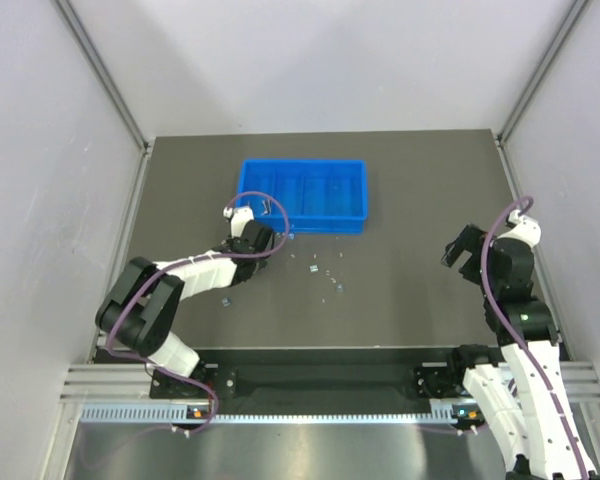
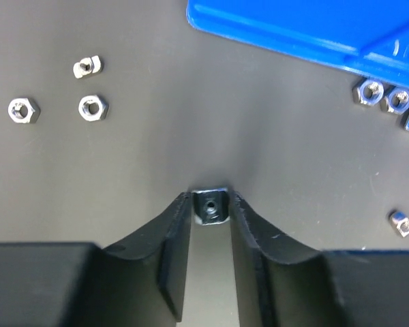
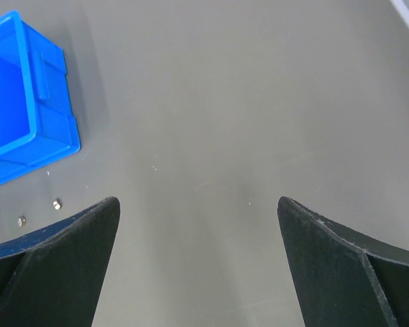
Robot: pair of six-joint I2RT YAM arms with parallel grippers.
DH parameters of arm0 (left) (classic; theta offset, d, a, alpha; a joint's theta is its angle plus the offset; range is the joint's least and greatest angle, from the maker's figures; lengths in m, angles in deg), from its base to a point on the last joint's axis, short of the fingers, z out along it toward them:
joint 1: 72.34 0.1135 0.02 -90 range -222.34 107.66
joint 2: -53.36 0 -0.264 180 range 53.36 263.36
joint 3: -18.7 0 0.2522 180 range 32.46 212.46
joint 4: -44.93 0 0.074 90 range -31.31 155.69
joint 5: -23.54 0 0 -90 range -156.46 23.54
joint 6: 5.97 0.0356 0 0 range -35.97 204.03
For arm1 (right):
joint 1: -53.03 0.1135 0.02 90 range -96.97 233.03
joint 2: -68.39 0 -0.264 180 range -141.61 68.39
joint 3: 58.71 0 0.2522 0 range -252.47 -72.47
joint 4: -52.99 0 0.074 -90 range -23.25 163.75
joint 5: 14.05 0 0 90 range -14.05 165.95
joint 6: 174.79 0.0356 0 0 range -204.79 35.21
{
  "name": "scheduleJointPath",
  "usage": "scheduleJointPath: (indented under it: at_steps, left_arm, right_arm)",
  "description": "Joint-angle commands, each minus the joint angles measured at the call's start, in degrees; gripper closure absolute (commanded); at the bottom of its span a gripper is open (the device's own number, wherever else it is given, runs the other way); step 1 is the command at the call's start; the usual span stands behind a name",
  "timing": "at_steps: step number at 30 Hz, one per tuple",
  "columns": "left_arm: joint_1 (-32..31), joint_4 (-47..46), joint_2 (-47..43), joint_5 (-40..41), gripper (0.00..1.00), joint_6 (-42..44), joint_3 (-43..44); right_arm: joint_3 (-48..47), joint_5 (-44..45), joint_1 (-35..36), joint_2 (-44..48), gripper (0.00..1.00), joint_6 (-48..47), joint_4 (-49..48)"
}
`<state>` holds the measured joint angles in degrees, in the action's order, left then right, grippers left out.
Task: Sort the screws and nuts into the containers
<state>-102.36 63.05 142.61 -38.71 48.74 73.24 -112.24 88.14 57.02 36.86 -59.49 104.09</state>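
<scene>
Nuts [image 2: 93,107] lie loose on the dark table [image 1: 420,200], scattered just in front of the blue tray [image 1: 303,195], which sits toward the far side, left of centre. From overhead the loose pieces [image 1: 328,270] are mere specks, and I cannot tell which kind each is. The left arm [image 1: 195,270] reaches toward the tray's near left corner. Its wrist view shows the left gripper [image 2: 211,201] low over the table, its fingers [image 2: 174,231] standing close on either side of one small square nut [image 2: 210,208]. Whether they press on it I cannot tell. Three nuts lie off to the far left of that one, and two hex nuts [image 2: 369,92] sit just beside the tray's wall. The right gripper [image 3: 196,201] hangs above the table well to the right of the tray, its jaws spread wide.
</scene>
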Motion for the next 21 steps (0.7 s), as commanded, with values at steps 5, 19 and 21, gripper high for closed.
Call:
scheduleJointPath:
  at_steps: [5, 19, 21]
  left_arm:
    - [0.2, -3.2, 2.1, -2.4, 0.75, 0.3, -1.5]
    - [0.2, -2.0, -8.5, -7.2, 0.82, -1.3, -3.4]
    - [0.1, -1.9, -10.7, -7.9, 0.82, -1.5, -3.7]
  right_arm:
    - [-3.9, 1.7, 0.3, 0.9, 0.00, -0.3, 0.7]
    - [-3.2, 1.5, 0.3, 0.7, 0.00, 0.5, 0.5]
    - [-3.1, 1.2, 0.3, 0.8, 0.00, 0.6, 0.4]
